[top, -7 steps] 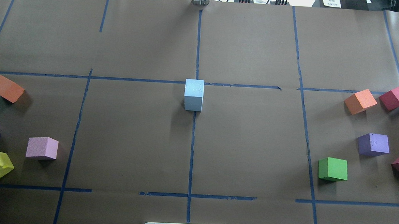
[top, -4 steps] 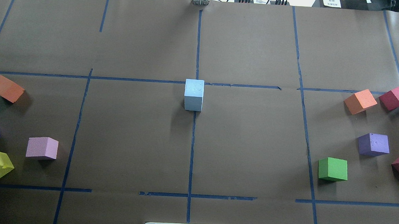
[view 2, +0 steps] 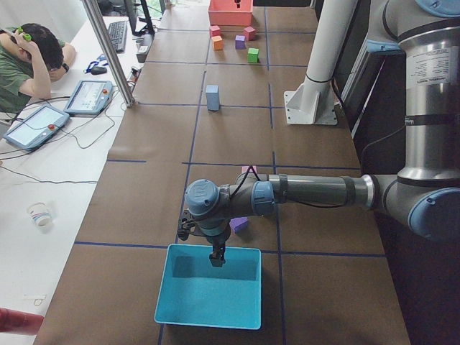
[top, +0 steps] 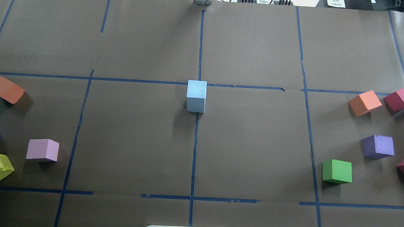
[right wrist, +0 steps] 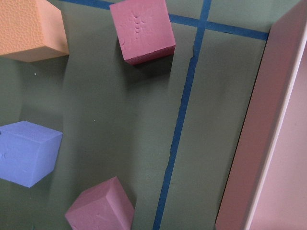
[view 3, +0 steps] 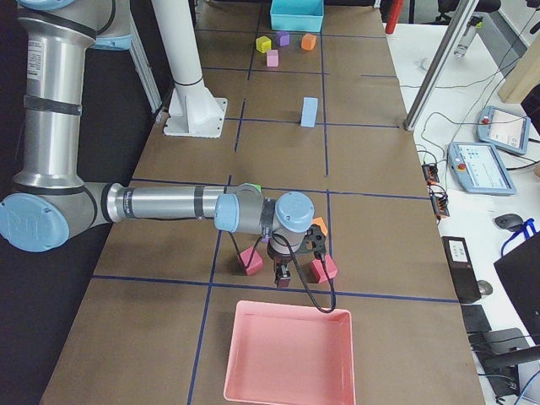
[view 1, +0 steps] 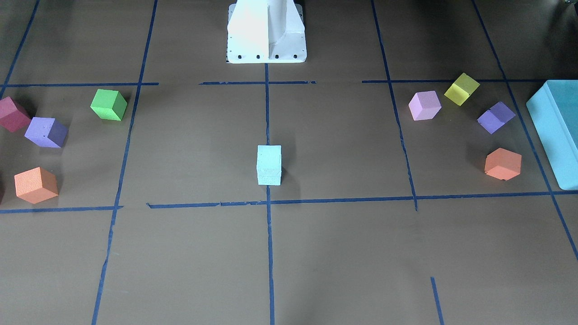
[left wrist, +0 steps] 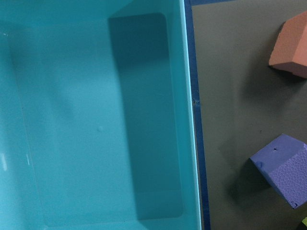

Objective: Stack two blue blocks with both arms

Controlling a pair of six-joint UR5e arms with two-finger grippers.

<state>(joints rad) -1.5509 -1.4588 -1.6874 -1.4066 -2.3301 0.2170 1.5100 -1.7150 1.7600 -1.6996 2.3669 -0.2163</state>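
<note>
A single blue block stands by itself on the centre tape line. The block also shows in the front view [view 1: 269,164], the left side view [view 2: 212,97] and the right side view [view 3: 309,110]. No gripper is near it. My left gripper [view 2: 215,259] hangs over the near wall of the teal box [view 2: 180,310], far from the block. My right gripper [view 3: 283,277] hangs between two maroon cubes by the pink tray [view 3: 291,311]. I cannot tell whether either gripper is open or shut.
Orange, purple, pink and yellow cubes [top: 42,150] lie at my left side. Orange, maroon, purple and green cubes [top: 337,171] lie at my right side. The white base pedestal [view 1: 266,31] stands at the table's robot edge. An operator sits beyond the far side.
</note>
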